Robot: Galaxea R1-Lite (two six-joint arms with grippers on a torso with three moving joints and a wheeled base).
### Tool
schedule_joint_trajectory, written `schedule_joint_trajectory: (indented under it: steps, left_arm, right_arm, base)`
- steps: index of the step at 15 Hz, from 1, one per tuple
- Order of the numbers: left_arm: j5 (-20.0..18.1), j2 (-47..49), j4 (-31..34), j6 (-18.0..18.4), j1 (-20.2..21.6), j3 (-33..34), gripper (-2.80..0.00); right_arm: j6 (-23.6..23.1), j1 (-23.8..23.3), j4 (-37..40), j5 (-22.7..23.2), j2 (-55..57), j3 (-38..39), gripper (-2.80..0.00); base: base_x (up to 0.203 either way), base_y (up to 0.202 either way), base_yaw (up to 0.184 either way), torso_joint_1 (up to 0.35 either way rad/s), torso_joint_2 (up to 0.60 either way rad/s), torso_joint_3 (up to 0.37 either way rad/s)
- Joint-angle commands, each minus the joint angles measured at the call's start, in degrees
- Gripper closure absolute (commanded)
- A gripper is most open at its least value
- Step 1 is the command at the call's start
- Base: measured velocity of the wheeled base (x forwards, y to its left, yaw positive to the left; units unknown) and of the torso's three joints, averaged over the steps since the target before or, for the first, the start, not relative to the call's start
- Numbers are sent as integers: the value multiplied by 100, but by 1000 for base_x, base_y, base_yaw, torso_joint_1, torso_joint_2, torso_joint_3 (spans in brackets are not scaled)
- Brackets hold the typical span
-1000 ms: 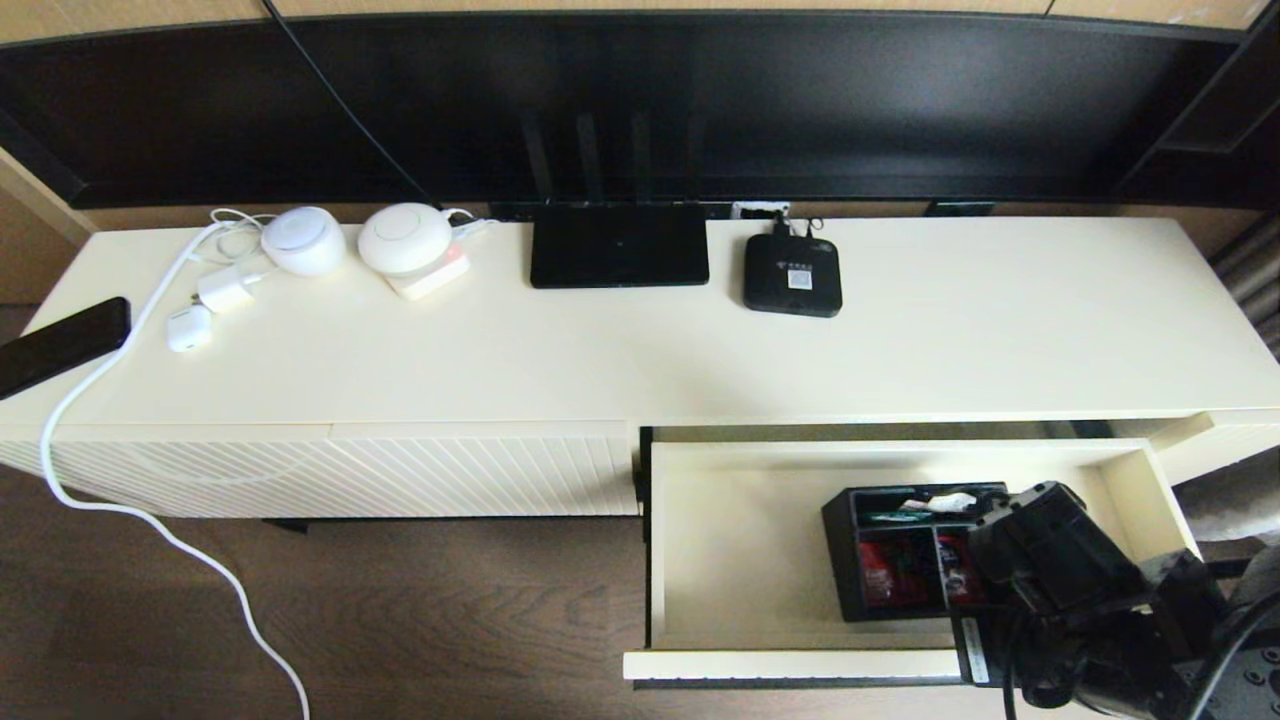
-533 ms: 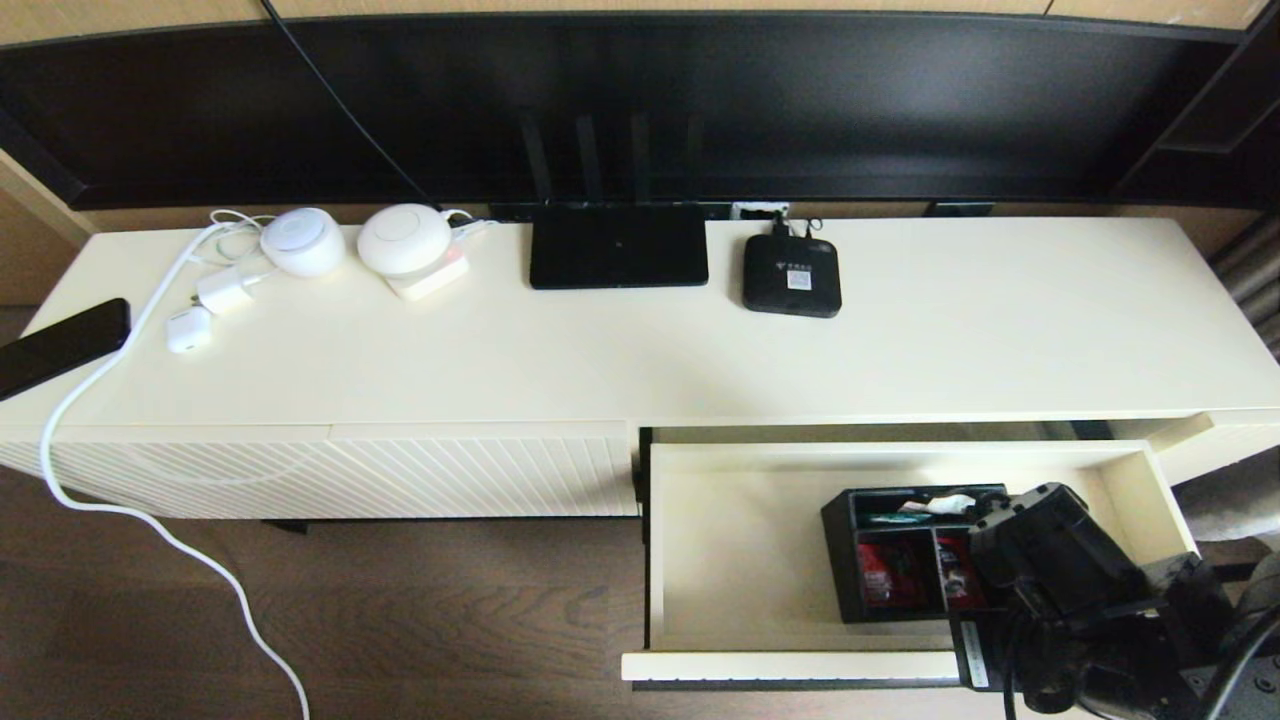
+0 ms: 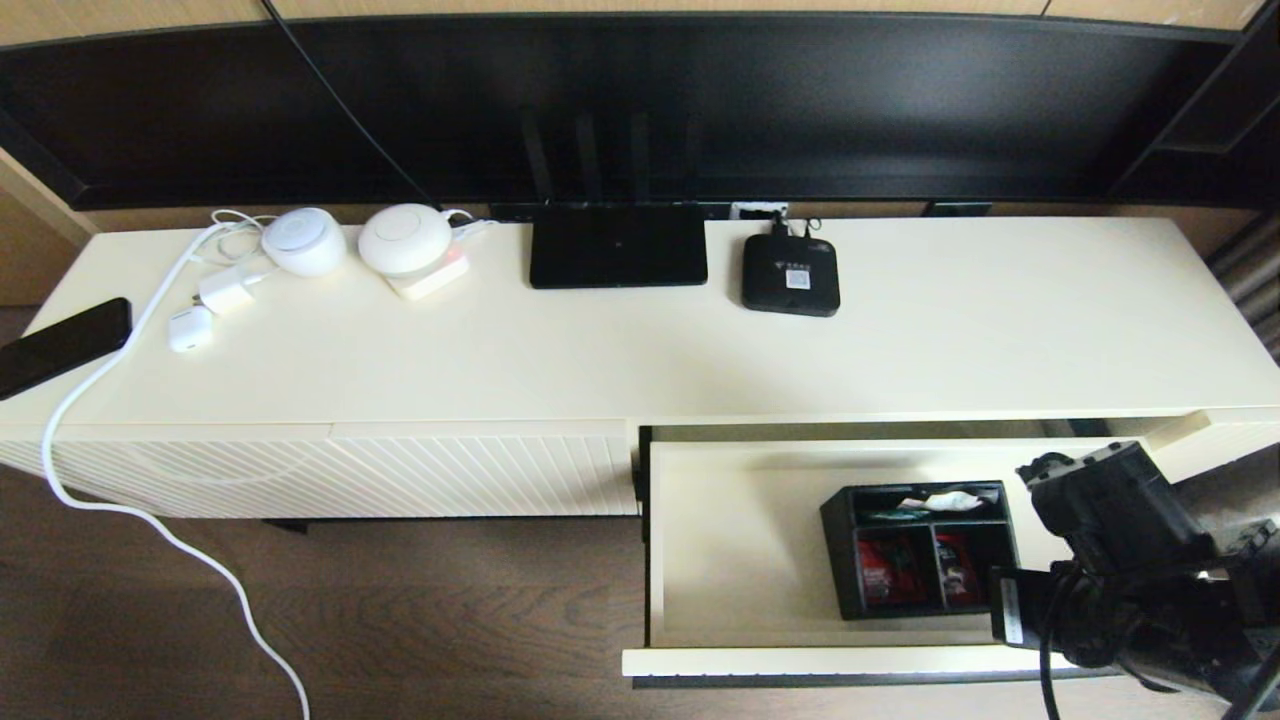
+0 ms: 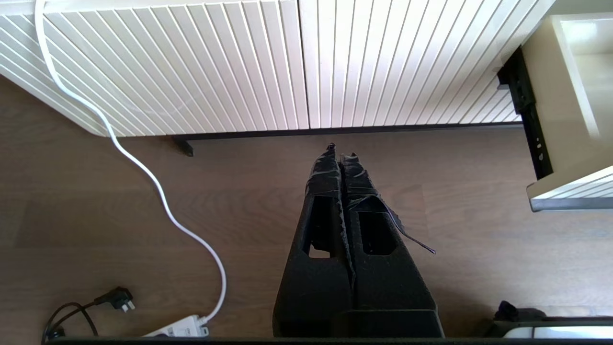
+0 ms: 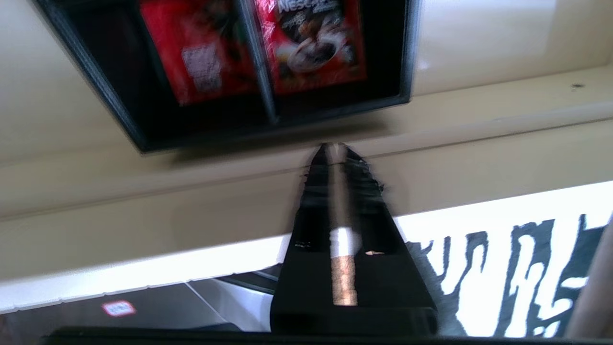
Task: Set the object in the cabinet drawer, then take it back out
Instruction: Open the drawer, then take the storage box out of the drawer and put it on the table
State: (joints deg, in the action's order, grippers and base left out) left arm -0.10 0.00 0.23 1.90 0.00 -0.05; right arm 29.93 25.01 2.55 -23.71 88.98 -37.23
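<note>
Right claw is closed, its two fingers pressed nearly together with only a thin slit between them and nothing held, and it sits over the front wall of the cabinet drawer, just short of the near edge of the black organizer box. In the head view the right arm rises at the drawer's right front corner, and the claw itself is hidden behind the arm's wrist there. That box rests on the smooth cream floor of the open drawer, in its right half and closer to the front wall than the back, apart from the arm. Two red packets fill its front compartments, and white and teal packets lie in the long rear one. Left claw is also closed and empty, hanging above the brown wood floor in front of the ribbed cream panel, well away from the drawer. A white cable trails across that floor to a power strip. On the tabletop stand a flat black router, a small square set-top box, two round white devices and a dark phone at the far left edge.
</note>
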Motion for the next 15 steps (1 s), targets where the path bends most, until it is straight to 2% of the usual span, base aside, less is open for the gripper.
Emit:
schedule_joint_trajectory:
  steps: [1, 3, 7, 10, 12, 15]
  left_arm:
    - [1, 9, 1, 3, 0, -4, 0]
    - [1, 0, 3, 3, 0, 5, 0]
    - [1, 5, -1, 3, 0, 3, 0]
    - [1, 2, 1, 3, 0, -1, 0]
    - [1, 9, -1, 3, 0, -4, 0]
    - [1, 9, 3, 3, 0, -2, 0]
  right_arm:
    - [31, -255, 79, 200, -5, -162, -280]
    - [141, -489, 296, 536, 29, -391, -280]
    - [329, -575, 520, 1322, 209, -613, -280]
    - [173, -511, 510, 1360, 448, -680, -280]
    - [-226, -506, 507, 1312, 548, -660, -280]
    - [-400, -506, 453, 1290, 738, -761, -280]
  base:
    - [0, 0, 0, 0, 0, 0]
    - [0, 0, 0, 0, 0, 0]
    - [0, 0, 0, 0, 0, 0]
    - [0, 0, 0, 0, 0, 0]
    - [0, 0, 0, 0, 0, 0]
    - [0, 0, 0, 0, 0, 0]
